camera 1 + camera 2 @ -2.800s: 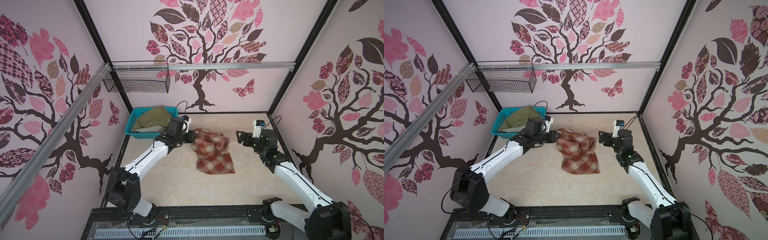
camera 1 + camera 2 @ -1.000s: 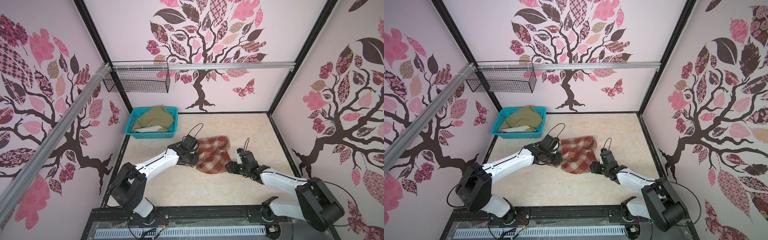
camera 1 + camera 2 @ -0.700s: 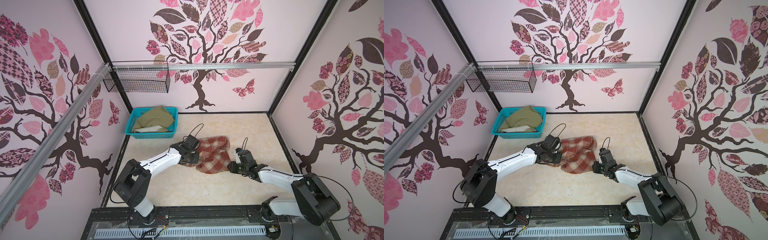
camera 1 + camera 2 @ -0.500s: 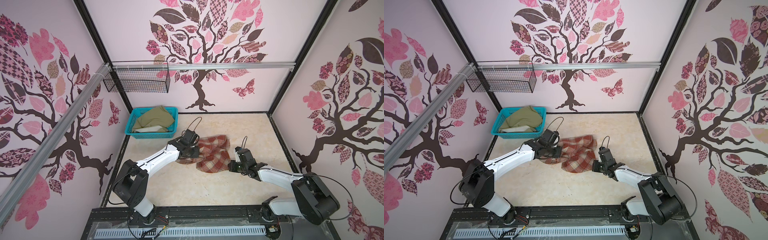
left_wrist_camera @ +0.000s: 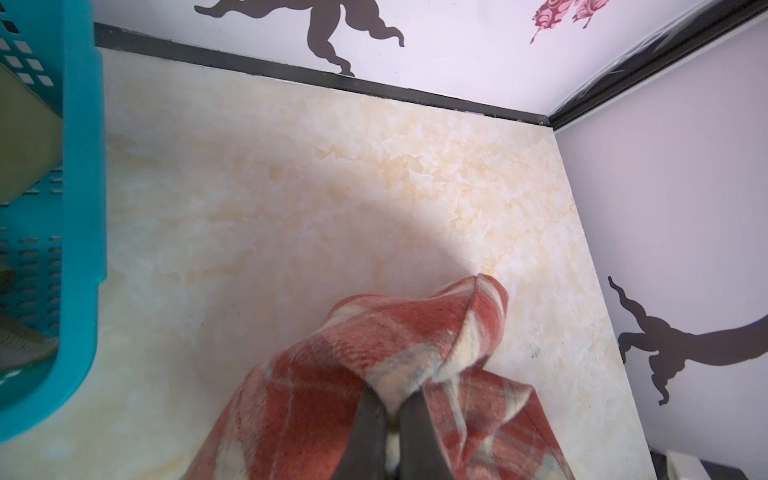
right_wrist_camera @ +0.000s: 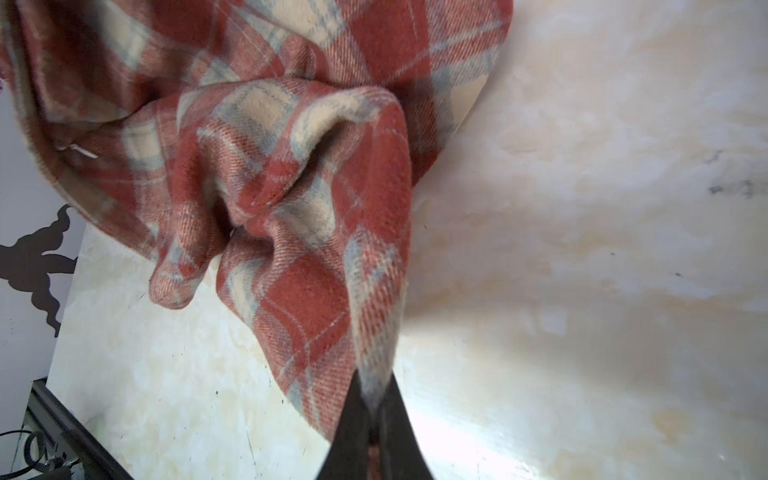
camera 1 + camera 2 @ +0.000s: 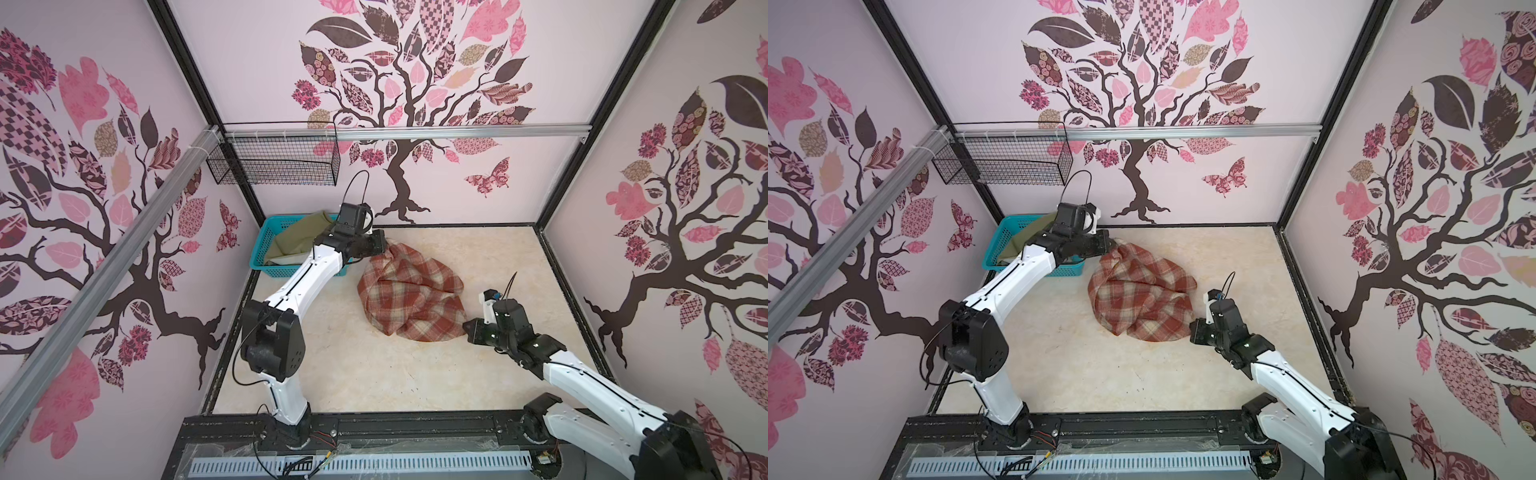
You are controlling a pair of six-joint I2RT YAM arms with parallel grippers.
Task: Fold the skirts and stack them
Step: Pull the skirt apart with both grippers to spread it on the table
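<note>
Plaid skirt [image 7: 411,299] hangs mid-table [image 7: 374,374], bare room all around; raised left gripper [image 7: 384,245] and low right gripper [image 7: 466,328] each pinch an edge.

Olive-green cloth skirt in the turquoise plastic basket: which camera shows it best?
Both top views: the plain olive-green cloth skirt lies bunched in the turquoise plastic basket, mostly visible, partly behind the left arm. The left wrist view catches only a blurred sliver; the right wrist view shows none of it.

A robot lab cell is showing here: black frame posts [image 7: 181,54] and aluminium rails [image 7: 498,133] are boxing in tree-decal walls [image 7: 249,62]. Two white arms [image 7: 303,282] are standing on a base beam [image 7: 415,430] at six o'clock.
</note>
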